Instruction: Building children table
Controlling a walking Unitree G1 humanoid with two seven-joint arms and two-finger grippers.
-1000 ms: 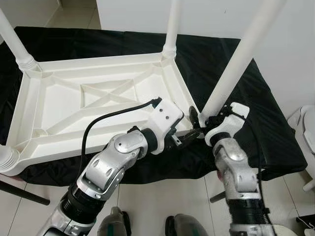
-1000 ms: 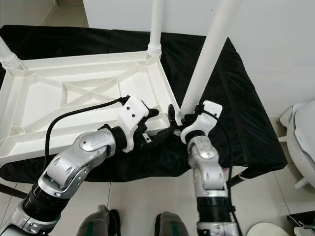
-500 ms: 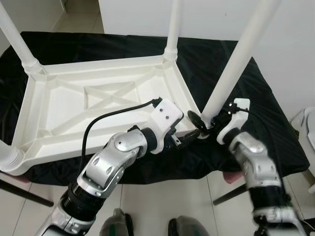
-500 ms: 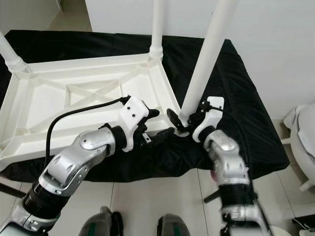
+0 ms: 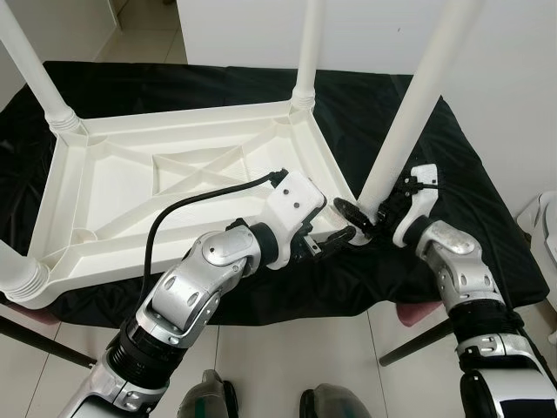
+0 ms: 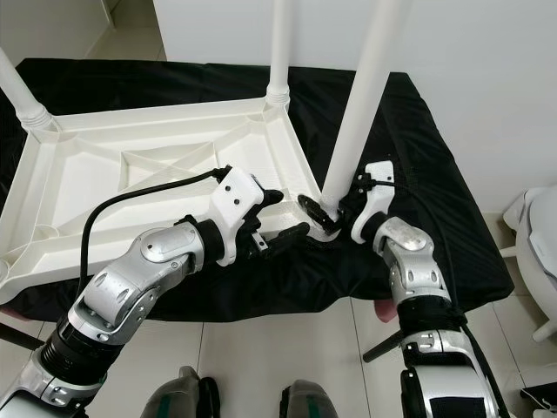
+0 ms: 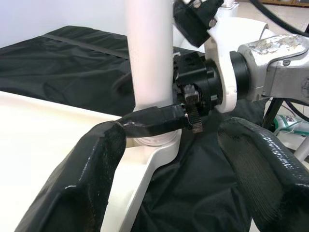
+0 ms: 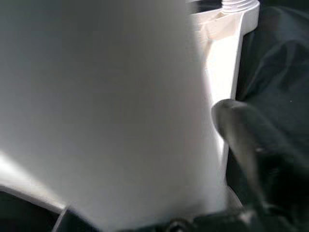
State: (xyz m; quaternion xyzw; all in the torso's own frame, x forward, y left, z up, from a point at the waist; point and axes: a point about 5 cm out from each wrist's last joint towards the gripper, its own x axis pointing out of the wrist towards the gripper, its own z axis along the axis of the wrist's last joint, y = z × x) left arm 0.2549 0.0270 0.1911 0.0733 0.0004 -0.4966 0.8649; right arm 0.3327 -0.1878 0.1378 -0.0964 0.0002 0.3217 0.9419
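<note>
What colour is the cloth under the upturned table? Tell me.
Black; the cloth shows best in the left eye view, beneath the white table.

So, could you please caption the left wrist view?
Open left gripper faces the table leg that the right gripper grips.

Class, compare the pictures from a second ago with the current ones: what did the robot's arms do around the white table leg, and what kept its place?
The right arm swung outward to the robot's right, while the right gripper kept its fingers around the base of the near table leg. The left gripper stayed open beside that corner. The upturned white table and the black cloth kept their places; the camera shifted slightly.
</note>
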